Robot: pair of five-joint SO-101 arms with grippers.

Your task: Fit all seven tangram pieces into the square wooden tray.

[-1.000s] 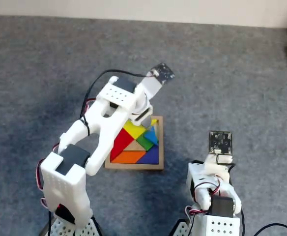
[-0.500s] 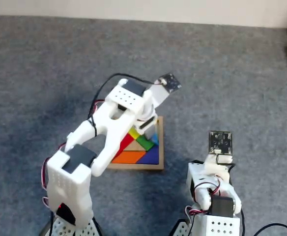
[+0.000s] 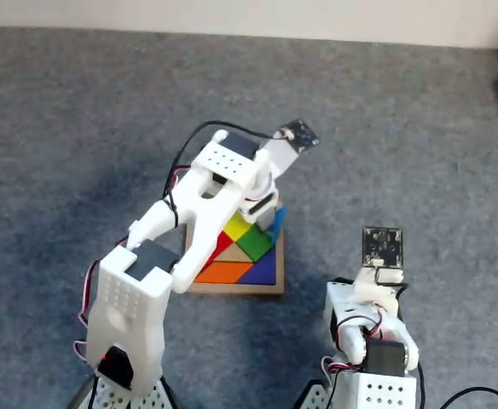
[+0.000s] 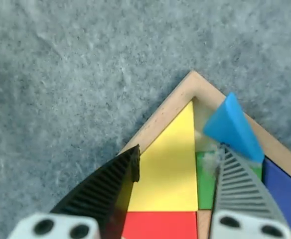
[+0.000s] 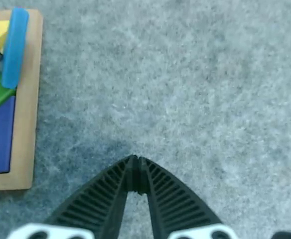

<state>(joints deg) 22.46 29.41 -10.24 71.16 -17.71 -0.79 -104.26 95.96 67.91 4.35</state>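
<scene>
Left tool (image 4: 178, 154) moved right, blue triangle (image 4: 232, 127) tilted

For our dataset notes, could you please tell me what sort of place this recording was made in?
Probably a robotics lab or hobby bench. The surface is a grey carpet-like mat, a white left arm and right arm stand side by side, and a wooden tangram tray lies on the mat.

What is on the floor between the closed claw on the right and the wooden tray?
Nothing but bare grey carpet. In the right wrist view it runs unbroken from the right gripper to the rim of the wooden tray.
</scene>
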